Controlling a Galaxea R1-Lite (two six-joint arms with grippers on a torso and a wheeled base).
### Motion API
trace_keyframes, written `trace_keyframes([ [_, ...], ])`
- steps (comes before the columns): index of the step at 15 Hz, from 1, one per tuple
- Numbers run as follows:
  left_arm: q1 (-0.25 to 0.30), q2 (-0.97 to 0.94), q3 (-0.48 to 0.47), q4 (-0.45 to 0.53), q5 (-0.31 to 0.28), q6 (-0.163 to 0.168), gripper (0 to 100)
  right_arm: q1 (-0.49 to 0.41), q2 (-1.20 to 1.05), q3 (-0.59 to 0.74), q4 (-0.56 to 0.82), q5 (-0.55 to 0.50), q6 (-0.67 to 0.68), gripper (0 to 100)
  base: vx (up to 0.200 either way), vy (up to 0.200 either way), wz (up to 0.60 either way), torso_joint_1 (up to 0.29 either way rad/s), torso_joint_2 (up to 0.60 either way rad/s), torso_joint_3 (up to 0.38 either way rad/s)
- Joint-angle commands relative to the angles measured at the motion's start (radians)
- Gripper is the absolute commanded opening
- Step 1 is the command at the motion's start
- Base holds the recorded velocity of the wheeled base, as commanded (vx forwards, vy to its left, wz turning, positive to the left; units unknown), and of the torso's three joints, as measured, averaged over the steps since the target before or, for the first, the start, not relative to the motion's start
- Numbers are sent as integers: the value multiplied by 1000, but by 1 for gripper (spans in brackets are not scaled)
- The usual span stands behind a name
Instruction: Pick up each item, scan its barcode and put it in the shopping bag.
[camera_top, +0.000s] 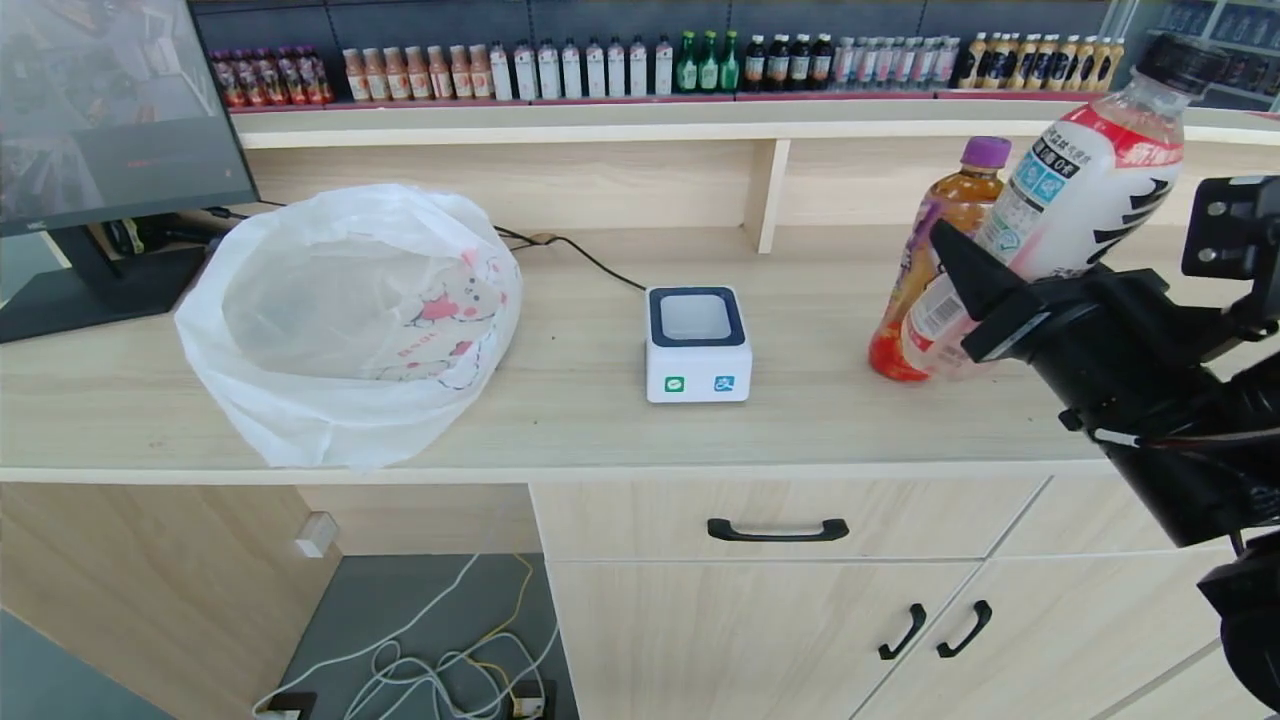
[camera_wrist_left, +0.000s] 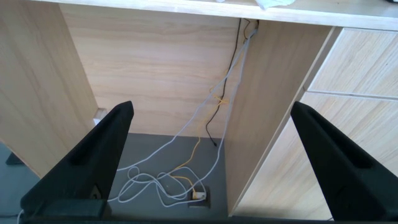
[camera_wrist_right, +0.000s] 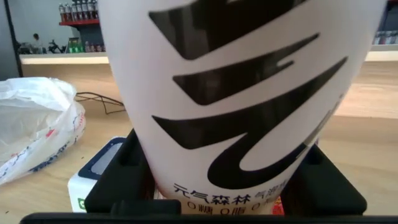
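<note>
white bottle (camera_top: 1080, 190) is gripped, tilted, by the right gripper (camera_top: 1000, 290), presumably for presentation to the scanner (camera_top: 697, 343); the left gripper (camera_wrist_left: 212, 109) is held open at the counter's front edge.

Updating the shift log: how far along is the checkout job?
Done: nothing visible inside the shopping bag. In hand: the right gripper holds the white bottle, tilted, right of the scanner, not over it. Left: scan and bag it, then the purple-capped bottle standing on the counter.
</note>
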Motion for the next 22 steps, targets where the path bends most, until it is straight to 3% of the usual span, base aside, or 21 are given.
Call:
trace_keyframes([
  [1, 1, 0, 0, 0, 0, 0, 100, -11, 1, -38, 0, 2, 0, 0, 0, 0, 0, 0, 0, 0],
  [5, -1, 0, 0, 0, 0, 0, 100, -11, 59, -141, 0, 6, 3, 0, 0, 0, 0, 0, 0, 0],
  [16, -1, 0, 0, 0, 0, -3, 100, 4, 42, -163, 0, 60, 27, 0, 0, 200, 0, 3, 2, 2],
  [20, -1, 0, 0, 0, 0, -1, 100, 6, 14, -155, 0, 66, 21, 0, 0, 0, 0, 0, 0, 0],
  [22, 1, 0, 0, 0, 0, 0, 100, -2, 14, -223, 31, 103, 10, 0, 0, 0, 0, 0, 0, 0],
])
